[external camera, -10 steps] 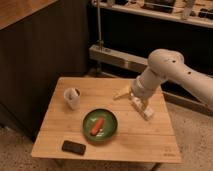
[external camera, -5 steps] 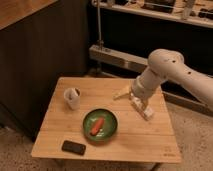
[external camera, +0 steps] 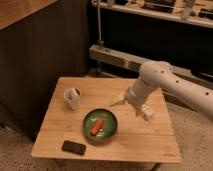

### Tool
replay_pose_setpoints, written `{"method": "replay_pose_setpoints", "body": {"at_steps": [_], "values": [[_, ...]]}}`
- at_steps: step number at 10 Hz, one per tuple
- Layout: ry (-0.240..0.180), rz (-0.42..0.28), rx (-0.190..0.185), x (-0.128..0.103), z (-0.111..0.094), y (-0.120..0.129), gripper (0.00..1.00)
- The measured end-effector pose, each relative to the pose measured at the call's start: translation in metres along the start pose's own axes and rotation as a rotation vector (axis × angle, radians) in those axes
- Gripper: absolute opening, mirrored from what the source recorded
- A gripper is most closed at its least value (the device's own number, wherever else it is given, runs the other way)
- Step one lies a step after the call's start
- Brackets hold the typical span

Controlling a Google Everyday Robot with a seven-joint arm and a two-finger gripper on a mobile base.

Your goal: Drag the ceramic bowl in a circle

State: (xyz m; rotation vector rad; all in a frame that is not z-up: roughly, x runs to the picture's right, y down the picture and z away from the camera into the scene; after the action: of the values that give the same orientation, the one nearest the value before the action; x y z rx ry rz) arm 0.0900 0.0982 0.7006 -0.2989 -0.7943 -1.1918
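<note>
the green ceramic bowl (external camera: 111,121) sits on the wooden table (external camera: 145,142) at lower centre of the frame, with a reddish item (external camera: 97,126) inside. the gripper (external camera: 131,107) hovers to its upper right, claw spread, pinching nothing. a white mug (external camera: 73,98) stands at the left and a black phone (external camera: 73,147) lies at lower left.

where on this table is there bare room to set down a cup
Bare wood: the near right corner of the table, right of the ceramic bowl and below the gripper, which hangs over the right side; also the far strip behind the mug. Crowded: mug, bowl and phone, left to middle.
</note>
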Motion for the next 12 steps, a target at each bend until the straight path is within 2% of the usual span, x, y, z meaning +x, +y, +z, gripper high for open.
{"method": "replay_pose_setpoints", "body": {"at_steps": [1,5,8,12], "values": [[0.01,-0.027,0.012,0.0,0.014,-0.006,0.8],[0.027,-0.078,0.027,0.002,0.06,0.006,0.8],[0.032,-0.079,0.006,0.001,0.079,0.009,0.8],[0.012,-0.073,-0.004,0.007,0.1,0.015,0.8]]}}
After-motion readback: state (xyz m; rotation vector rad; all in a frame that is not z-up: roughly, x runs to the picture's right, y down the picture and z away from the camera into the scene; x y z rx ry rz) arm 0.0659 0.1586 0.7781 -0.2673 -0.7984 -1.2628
